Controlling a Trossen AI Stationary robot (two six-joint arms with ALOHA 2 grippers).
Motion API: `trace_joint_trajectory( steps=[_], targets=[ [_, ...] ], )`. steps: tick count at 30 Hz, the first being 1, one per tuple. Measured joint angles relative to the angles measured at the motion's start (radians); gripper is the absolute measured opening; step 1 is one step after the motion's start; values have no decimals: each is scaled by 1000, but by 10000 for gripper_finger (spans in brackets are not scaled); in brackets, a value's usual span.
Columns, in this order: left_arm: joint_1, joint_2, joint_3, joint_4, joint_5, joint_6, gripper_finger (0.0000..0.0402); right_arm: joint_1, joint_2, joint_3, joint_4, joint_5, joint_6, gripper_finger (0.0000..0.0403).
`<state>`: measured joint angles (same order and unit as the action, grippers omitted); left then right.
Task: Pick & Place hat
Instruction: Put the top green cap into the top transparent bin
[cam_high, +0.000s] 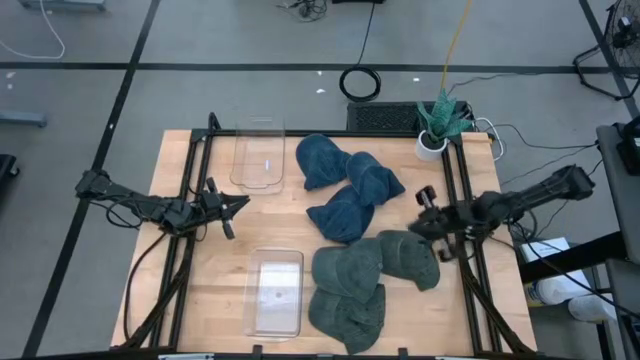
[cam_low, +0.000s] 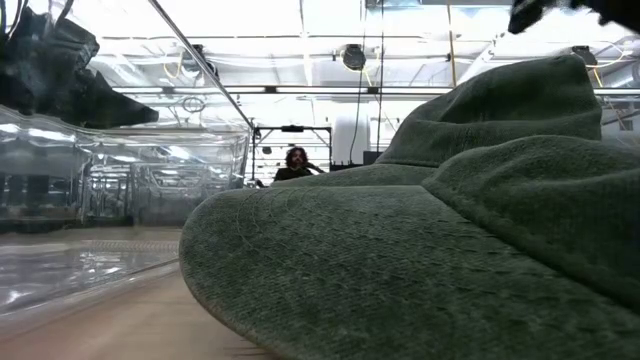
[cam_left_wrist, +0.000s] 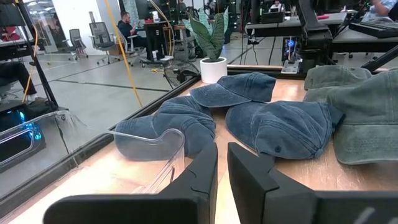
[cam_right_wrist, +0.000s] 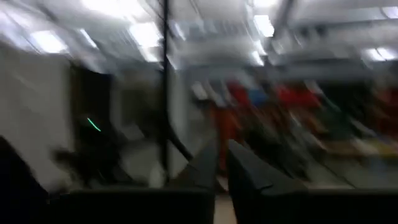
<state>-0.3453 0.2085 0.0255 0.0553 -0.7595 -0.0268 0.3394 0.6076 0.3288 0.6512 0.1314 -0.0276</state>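
The surface (cam_high: 200, 300) is a pale wooden top carrying a heap of hats in its middle. Taking the potted plant (cam_high: 437, 125) at the far right corner as landmark: three blue hats (cam_high: 345, 185) lie just left of the plant, reaching toward the middle of the surface. Three green hats (cam_high: 365, 275) lie nearer the front edge, diagonally away from the plant, touching the blue ones.

One clear plastic bin (cam_high: 258, 153) stands well left of the plant along the far edge, beside the blue hats. A second clear bin (cam_high: 274, 291) sits near the front edge, just left of the green hats.

The right pincer (cam_high: 432, 228) hangs in front of the plant, at the right edge of the green hats; its fingers are nearly together, with a narrow gap and nothing between them. The left pincer (cam_high: 235, 206) waits well left of the plant, between the two bins, its fingers (cam_left_wrist: 202, 177) nearly shut and empty.
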Motion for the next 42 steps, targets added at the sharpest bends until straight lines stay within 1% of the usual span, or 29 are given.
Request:
trace_joint_trajectory(
  steps=[3, 4, 6, 9, 11, 14, 15, 17, 21, 23, 25, 31, 34, 39, 42],
  targets=[
    [0, 0, 0, 0, 0, 0, 47, 24, 130, 254, -444, 173, -9, 91],
    [0, 0, 0, -1, 0, 0, 47, 30, 172, 339, -611, 215, 8, 114],
    [0, 0, 0, 0, 1, -1, 47, 39, 263, 513, -895, 257, 56, 163],
    [0, 0, 0, -3, 2, -3, 47, 43, 390, 731, -1296, 281, 178, 223],
    [0, 0, 0, 4, 3, 0, 47, 43, 468, 845, -1507, 283, 280, 249],
    [0, 1, 0, 0, 4, -1, 47, 43, 554, 952, -1774, 282, 405, 263],
    [0, 1, 0, 1, 3, -1, 47, 43, 574, 966, -1835, 264, 447, 263],
    [0, 1, 0, -1, 3, -2, 47, 43, 603, 967, -1940, 190, 544, 260],
    [0, 1, 0, 0, 3, -2, 47, 41, 631, 933, -2038, 33, 778, 247],
    [0, 1, 0, 1, 3, -4, 47, 41, 633, 897, -2037, -28, 817, 241],
    [0, 1, 0, 0, 3, -4, 47, 49, 633, 854, -2010, -52, 816, 237],
    [0, 1, 0, 0, 3, -4, 47, 69, 627, 695, -1865, -56, 719, 231],
    [0, 1, 0, 0, 3, -4, 47, 69, 626, 626, -1794, -73, 697, 231],
    [0, 1, 0, 0, 3, -4, 47, 69, 626, 526, -1727, -131, 667, 227],
    [0, 1, 0, 0, 2, -4, 47, 69, 626, 484, -1720, -136, 667, 218]
  ],
)
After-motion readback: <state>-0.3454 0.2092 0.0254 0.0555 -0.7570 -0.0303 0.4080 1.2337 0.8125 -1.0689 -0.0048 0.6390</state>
